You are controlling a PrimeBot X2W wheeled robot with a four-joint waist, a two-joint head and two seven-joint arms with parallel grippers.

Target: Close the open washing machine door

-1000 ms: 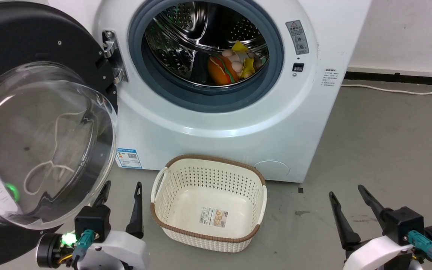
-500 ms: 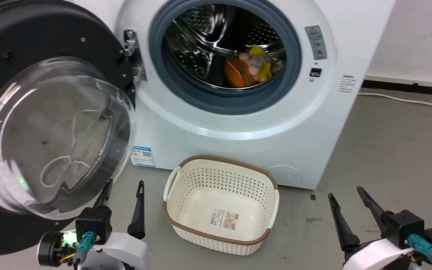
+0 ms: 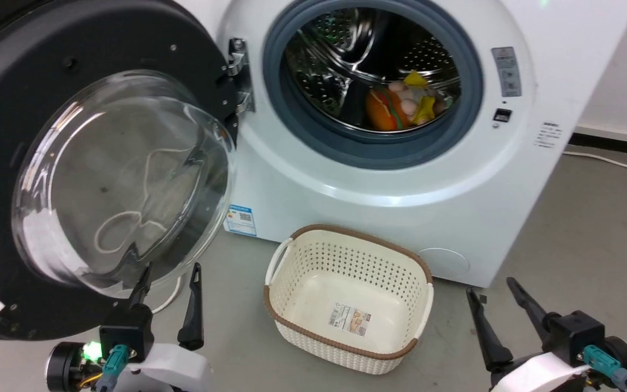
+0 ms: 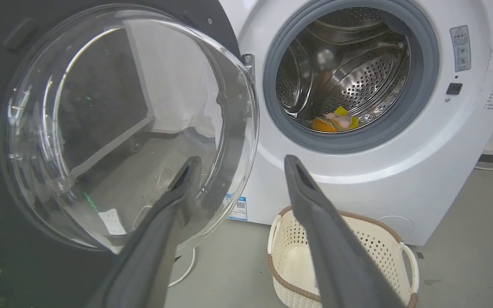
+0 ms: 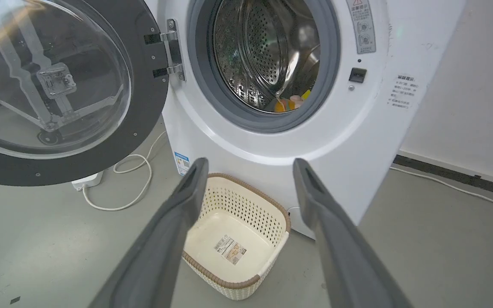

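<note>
0 progress: door (image 3: 123,179) hangs wide open, to the robot's left of the washing machine (image 3: 379,207); the full swing shut is left to do. Left gripper (image 3: 172,268) near the door's lower glass, fingers spread, empty; right gripper (image 3: 490,286) spread, empty, beside the basket (image 3: 346,261). Right wrist view exposes hinge (image 5: 171,51) and floor cable (image 5: 146,184); head view shows the 2 grippers.

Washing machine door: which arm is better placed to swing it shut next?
Left, probably. The left gripper sits open by the lower edge of the washing machine door, which hangs wide open on the robot's left. The right gripper is to the right of the basket, far from the door.
</note>
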